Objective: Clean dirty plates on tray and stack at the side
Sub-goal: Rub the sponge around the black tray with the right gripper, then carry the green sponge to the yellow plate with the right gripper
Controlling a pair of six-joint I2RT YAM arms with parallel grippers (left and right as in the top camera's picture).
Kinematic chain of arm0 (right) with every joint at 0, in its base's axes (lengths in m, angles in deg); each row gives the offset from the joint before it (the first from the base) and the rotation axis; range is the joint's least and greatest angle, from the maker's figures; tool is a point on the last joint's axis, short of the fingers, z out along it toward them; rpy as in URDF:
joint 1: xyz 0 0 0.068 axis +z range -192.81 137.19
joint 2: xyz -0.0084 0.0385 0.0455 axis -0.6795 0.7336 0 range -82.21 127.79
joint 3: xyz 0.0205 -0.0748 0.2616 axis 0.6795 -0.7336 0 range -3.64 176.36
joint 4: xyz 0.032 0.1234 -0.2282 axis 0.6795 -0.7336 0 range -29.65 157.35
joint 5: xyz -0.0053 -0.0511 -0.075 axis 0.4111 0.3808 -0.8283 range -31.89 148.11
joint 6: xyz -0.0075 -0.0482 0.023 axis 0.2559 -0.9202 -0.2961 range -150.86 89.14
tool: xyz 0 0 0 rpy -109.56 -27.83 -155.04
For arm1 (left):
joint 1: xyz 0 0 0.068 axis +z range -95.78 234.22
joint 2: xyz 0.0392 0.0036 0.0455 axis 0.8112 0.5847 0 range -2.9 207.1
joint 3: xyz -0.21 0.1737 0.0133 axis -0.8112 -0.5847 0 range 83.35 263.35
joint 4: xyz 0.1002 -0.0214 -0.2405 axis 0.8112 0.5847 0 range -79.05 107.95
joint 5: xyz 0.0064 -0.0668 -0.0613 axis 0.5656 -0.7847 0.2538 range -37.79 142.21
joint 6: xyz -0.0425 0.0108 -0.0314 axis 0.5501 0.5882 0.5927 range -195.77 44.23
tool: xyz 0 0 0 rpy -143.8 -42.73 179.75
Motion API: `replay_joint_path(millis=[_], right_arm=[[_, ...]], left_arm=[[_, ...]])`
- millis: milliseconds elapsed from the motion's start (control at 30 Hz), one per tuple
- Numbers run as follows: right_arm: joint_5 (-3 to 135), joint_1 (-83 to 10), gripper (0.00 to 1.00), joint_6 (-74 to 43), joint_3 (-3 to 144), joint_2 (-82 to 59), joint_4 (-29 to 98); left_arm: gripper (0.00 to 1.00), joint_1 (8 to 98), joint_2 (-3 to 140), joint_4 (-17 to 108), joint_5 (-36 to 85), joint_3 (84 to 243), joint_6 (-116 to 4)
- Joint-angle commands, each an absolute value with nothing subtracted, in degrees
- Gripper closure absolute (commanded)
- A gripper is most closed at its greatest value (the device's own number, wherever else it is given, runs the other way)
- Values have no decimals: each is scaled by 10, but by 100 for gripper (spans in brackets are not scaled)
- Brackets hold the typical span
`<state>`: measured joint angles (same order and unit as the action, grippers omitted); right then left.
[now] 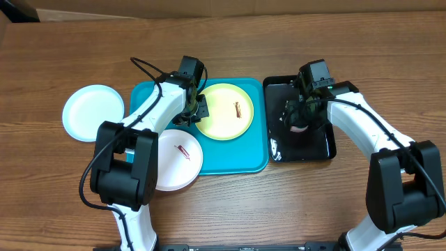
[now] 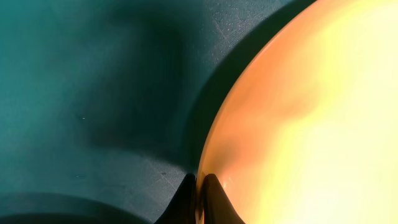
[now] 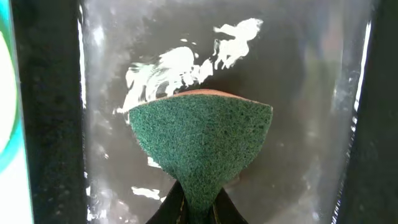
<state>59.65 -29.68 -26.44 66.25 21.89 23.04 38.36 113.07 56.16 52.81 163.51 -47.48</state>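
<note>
The yellow-green plate (image 1: 224,110) lies on the turquoise tray (image 1: 244,159) with a reddish-brown smudge near its middle. My left gripper (image 1: 197,111) is shut on that plate's left rim. In the left wrist view its fingertips (image 2: 210,199) pinch the edge of the plate (image 2: 311,124) just above the tray floor (image 2: 93,93). A white plate (image 1: 178,159) with a red smudge overlaps the tray's front left corner. A pale blue plate (image 1: 93,112) rests on the table to the left. My right gripper (image 1: 300,118) is shut on a green sponge (image 3: 199,143) over the black tray.
The glossy black tray (image 1: 326,143) stands right of the turquoise one, wet with white streaks of reflected light. Bare wooden table surrounds both trays. Both arms reach in from the near edge.
</note>
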Motion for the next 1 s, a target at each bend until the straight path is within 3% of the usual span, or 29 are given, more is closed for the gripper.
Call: replay_joint_path(millis=[0,333,733,967], right_arm=[[582,-297,96,-264,697,203,215],[582,-284,96,-242,787,203,96],[561,-269,96,-218,674,204,199],[548,-269,96,-214,753,202,134]], left_arm=[[96,385,1135,564,528,1633,-488],[95,384,1135,559,528,1633,-490],[96,384,1135,557,528,1629,-490],[96,384,1135,556,527,1629,-490]])
